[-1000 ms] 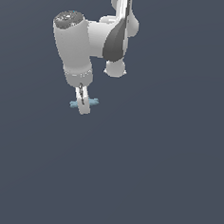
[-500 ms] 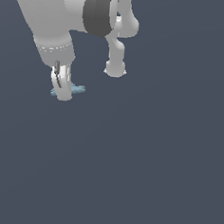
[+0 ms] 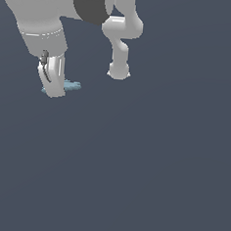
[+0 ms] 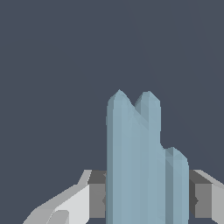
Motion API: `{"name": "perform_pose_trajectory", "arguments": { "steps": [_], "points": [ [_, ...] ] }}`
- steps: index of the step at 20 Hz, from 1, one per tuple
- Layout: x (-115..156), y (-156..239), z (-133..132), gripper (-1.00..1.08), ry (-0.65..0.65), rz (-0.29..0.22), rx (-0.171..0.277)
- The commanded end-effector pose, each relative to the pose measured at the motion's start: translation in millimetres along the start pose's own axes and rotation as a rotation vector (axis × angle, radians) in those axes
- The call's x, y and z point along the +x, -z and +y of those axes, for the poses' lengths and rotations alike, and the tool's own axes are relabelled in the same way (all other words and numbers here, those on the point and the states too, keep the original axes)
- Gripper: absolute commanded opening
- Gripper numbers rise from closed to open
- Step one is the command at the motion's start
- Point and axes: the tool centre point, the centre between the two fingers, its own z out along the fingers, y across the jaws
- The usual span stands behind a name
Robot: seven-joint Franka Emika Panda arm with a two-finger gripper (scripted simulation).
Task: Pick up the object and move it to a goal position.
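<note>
I have the small light blue, flat elongated piece with the irregular outline (image 3: 70, 86) pinched between the white gripper's (image 3: 54, 89) fingers (image 3: 56, 76), high in the exterior view's upper left. The wrist view shows it plainly: the blue piece (image 4: 140, 166) fills the gap between the two grey finger pads (image 4: 97, 200), one on each side of it, so I read the fingers as closed narrow on it across its thin width. That grip makes sense to me, since the piece is narrower than the hand and clamping the flat sides should keep it from twisting.

In the exterior view its long axis lies roughly level, with one end sticking out past the fingers toward the exterior view's right and a smaller bit showing on the left side. In the wrist view the notched, two-pointed end points away from the hand.

I cannot see a goal marker in either view, and the dark grey worktop (image 3: 147, 179) gives me no shadow to judge whether the piece is lifted clear, though I take it to be carried. My judgement is that the transport step is in hand and the grip looks secure.
</note>
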Motion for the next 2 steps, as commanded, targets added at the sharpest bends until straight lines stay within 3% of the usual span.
{"name": "perform_pose_trajectory", "arguments": {
  "steps": [1,2],
  "points": [
    [1.4,2.4,-0.5,-1.0,0.001,0.0,-0.001],
    [1.5,2.6,-0.5,-1.0,0.001,0.0,-0.001]
  ]
}}
